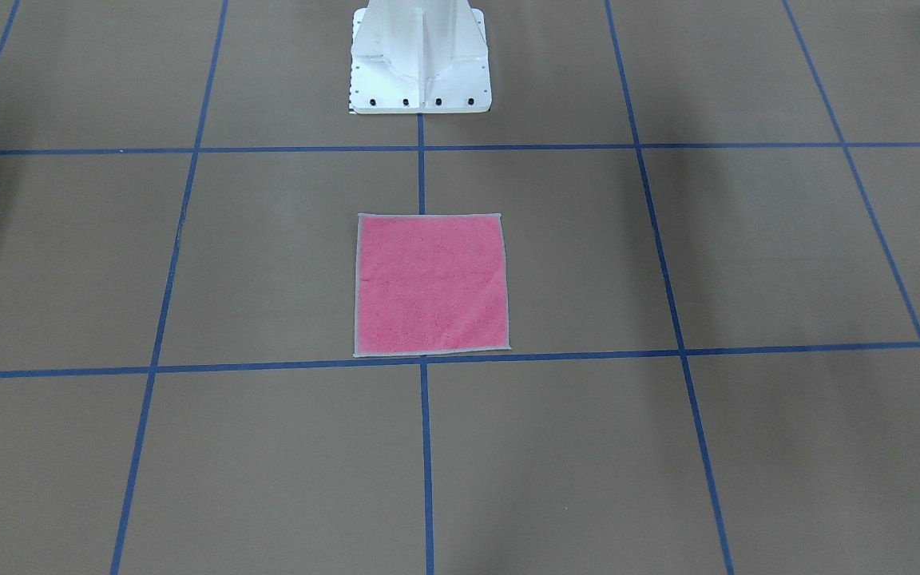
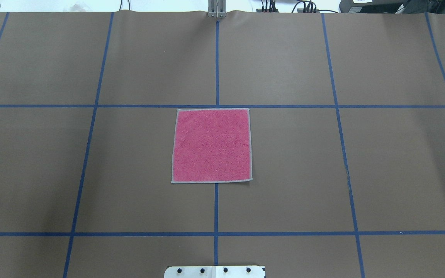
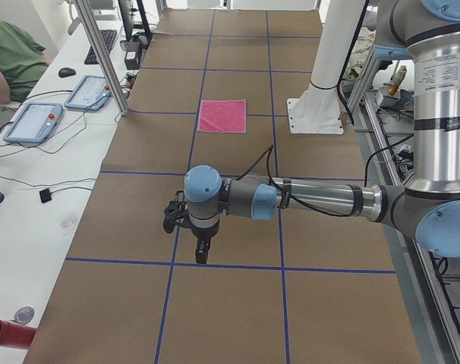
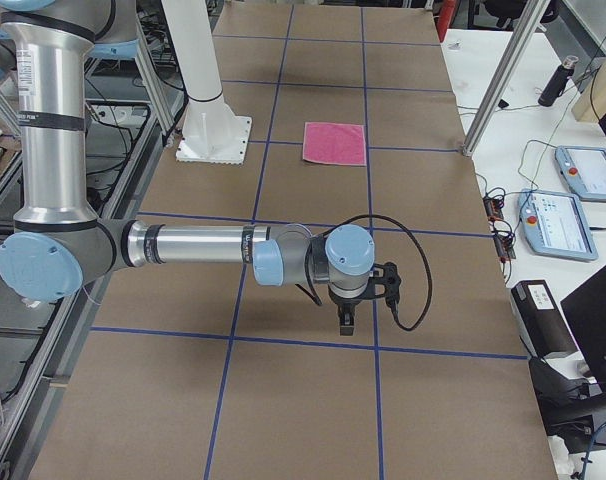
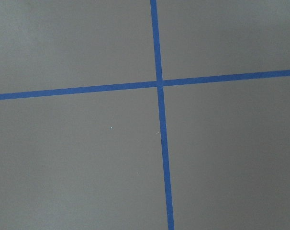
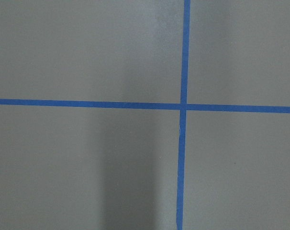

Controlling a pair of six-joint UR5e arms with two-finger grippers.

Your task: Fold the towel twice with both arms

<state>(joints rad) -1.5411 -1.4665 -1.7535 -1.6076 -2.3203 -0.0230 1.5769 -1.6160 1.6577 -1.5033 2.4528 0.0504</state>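
One towel (image 2: pixel 211 145): flat, pink face up, centre of counter (image 2: pixel 91 173); my left tool (image 3: pixel 202 255) and right tool (image 4: pixel 347 324): opposite ends, well apart from it, neither nearer; their opening I cannot tell

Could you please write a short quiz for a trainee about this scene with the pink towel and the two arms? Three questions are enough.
1. True or false: the towel lies flat and unfolded, pink face up.
2. Where does the towel lie? A) over the central blue tape line, in front of the white pedestal base; B) on top of the base; C) crumpled in a far corner.
3. Does the left gripper or the right gripper touch the towel?
Key: 1 true. 2 A. 3 no, both are far from it.
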